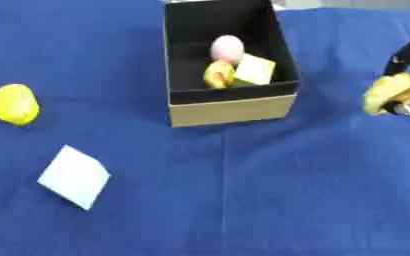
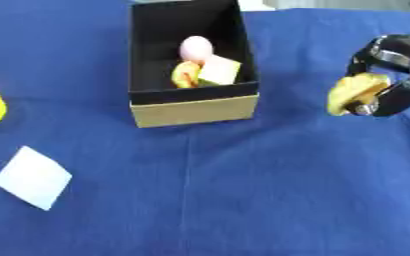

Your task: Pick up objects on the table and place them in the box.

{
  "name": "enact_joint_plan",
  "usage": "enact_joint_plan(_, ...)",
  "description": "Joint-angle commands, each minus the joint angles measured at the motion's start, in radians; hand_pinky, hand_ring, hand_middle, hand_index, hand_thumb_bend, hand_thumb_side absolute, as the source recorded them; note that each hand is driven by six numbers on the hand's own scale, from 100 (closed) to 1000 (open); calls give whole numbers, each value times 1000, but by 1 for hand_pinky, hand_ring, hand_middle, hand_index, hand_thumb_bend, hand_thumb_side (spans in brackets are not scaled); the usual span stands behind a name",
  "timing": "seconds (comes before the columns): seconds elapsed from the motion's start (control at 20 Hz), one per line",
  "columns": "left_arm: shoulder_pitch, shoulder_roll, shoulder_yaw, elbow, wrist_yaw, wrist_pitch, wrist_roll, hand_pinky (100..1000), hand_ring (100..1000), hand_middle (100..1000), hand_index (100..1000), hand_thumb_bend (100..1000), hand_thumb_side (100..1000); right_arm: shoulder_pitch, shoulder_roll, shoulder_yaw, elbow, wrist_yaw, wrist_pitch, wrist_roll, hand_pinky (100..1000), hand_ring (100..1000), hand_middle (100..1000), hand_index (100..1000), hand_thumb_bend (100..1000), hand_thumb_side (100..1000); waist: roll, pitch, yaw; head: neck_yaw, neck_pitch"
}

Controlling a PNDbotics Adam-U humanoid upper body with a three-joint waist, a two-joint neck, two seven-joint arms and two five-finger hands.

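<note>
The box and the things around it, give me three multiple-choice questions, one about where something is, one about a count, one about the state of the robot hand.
1. Where does the white cube lie?
A. On the blue cloth, left of and nearer than the box
B. Inside the box
C. On top of the yellow object at the left

2. How many things lie in the box?
A. None
B. Three
C. Six

3. What is the right robot hand doing?
A. Resting open on the cloth
B. Curled round a yellow object, right of the box
C. Reaching inside the box

Answers: 1 A, it lies on the blue cloth towards the lower left. 2 B, a pink egg shape, a yellow-red piece and a pale block show inside. 3 B, its fingers close on the held yellow object.
</note>
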Motion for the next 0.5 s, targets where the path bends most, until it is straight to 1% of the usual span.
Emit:
enact_joint_plan(0.05, -2, 30, 4, -18, -2, 0, 2, 736, 582, 535, 773, 291, 538, -50, -53, -25, -72, -50, 12, -11, 817, 714, 485, 639, 364, 100, -3, -32, 0, -1, 4)
enact_joint_plan(0.15, -1, 33, 3, -18, -1, 1, 2, 736, 582, 535, 773, 292, 537, -91, -56, -21, -101, -77, 23, -13, 817, 714, 488, 643, 364, 100, -9, -36, 4, -5, 4)
enact_joint_plan(0.25, -3, 36, 0, -18, 0, 2, 0, 736, 582, 536, 773, 292, 536, -141, -44, -6, -119, -97, 33, -6, 817, 714, 494, 650, 365, 100, -14, -40, 11, -13, 5)
enact_joint_plan(0.4, -7, 40, -5, -18, 4, 2, -5, 736, 582, 536, 773, 294, 534, -219, -7, 29, -116, -101, 42, 16, 816, 712, 508, 664, 372, 100, -22, -45, 28, -28, 3)
enact_joint_plan(0.5, -8, 42, -7, -18, 6, 2, -8, 736, 582, 536, 773, 295, 534, -268, 26, 51, -91, -88, 51, 29, 815, 718, 524, 680, 382, 100, -27, -46, 42, -38, 2)
